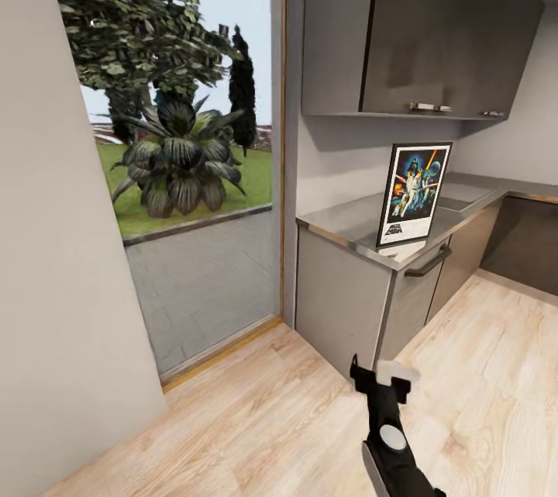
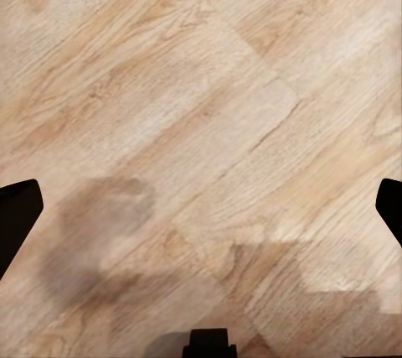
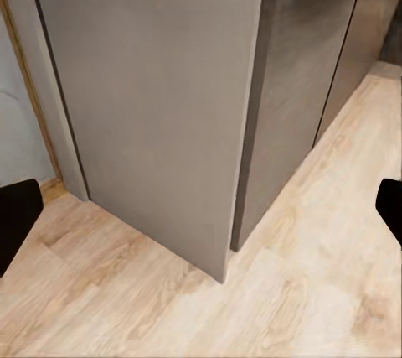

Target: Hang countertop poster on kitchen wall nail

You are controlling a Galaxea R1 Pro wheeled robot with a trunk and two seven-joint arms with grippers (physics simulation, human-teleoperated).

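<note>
Poster point(image 1: 414, 194) stands upright near the front edge of the steel kitchen surface point(image 1: 353, 222), so we judge it best to roll closer, then raise the right claw point(image 3: 201, 207), fingers spread wide and empty, toward its frame, the left claw point(image 2: 201, 207) equally wide over the wooden floor point(image 2: 201, 106).
</note>
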